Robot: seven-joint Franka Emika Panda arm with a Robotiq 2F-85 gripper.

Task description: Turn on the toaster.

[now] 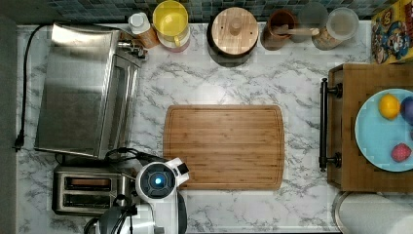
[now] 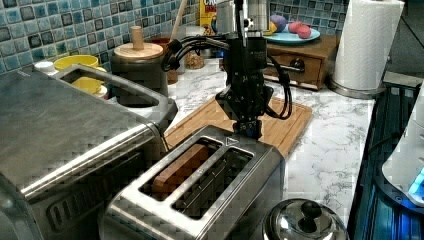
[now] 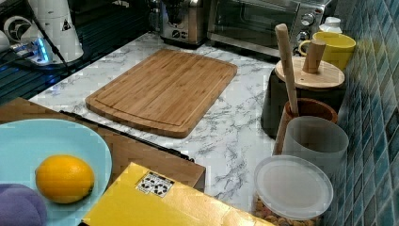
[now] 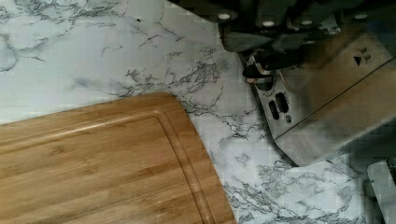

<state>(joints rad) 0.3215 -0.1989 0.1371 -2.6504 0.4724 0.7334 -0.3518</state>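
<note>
The toaster (image 2: 200,185) is a small brushed-steel box with two long slots, and a brown slice (image 2: 175,167) sits in one of them. It stands at the top view's lower left (image 1: 90,190), in front of the big toaster oven. My gripper (image 2: 247,129) points steeply down at the toaster's end nearest the cutting board, its dark fingers together and touching the top edge there. In the wrist view the fingers (image 4: 280,53) lie over the toaster's control end (image 4: 322,93), just above a round knob (image 4: 256,77) and two small buttons. The lever is hidden under the fingers.
The steel toaster oven (image 1: 83,87) stands close beside the toaster. A bamboo cutting board (image 1: 224,146) lies mid-counter. Canisters and a yellow mug (image 1: 170,22) line the tiled wall. A wooden box (image 1: 350,126) carries a blue plate of fruit. A paper towel roll (image 2: 365,45) and a steel pot lid (image 2: 305,220) are nearby.
</note>
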